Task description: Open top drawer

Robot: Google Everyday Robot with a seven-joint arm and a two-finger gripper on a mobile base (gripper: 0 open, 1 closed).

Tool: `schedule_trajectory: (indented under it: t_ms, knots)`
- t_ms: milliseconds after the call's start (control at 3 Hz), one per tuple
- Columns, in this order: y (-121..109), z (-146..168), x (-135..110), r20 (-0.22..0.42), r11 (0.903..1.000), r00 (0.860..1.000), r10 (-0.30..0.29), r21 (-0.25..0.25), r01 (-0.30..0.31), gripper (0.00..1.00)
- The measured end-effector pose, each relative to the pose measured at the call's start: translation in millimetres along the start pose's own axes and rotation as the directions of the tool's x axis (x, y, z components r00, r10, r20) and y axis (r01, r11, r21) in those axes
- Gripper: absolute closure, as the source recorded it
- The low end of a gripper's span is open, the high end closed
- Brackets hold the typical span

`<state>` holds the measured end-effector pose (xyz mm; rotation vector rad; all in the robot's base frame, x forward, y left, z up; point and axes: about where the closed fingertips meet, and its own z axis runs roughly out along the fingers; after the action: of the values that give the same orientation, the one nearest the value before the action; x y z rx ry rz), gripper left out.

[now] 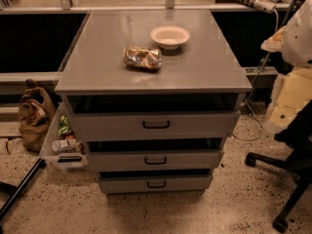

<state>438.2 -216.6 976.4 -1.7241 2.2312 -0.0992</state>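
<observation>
The top drawer (155,126) is the widest grey front on the grey cabinet, just under the countertop (204,67). It has a small black loop handle (156,125) at its centre. A dark gap shows between its upper edge and the countertop. Two smaller grey drawers (155,160) sit below it. My gripper is in view. Its white and cream fingers show at the right edge, to the right of the cabinet and apart from it.
A white bowl (169,36) and a crumpled foil snack bag (142,57) lie on the countertop. A brown bag (34,116) and a clear bin (61,147) stand left of the cabinet. An office chair base (287,179) is at the right.
</observation>
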Motion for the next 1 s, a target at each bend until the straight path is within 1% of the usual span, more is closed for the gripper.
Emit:
schedule_trajectory:
  t_ms: [333, 667, 1000]
  knots:
    - [0.0, 0.0, 0.0, 0.0, 1.0, 1.0, 0.0, 0.0, 0.0, 0.0]
    - [3.6, 10.4, 3.7, 0.036, 0.9995, 0.999, 0.024, 0.02, -0.025, 0.0]
    - [19.5, 42.7, 6.2, 0.084, 0.9957, 0.993, 0.078, 0.043, -0.082, 0.0]
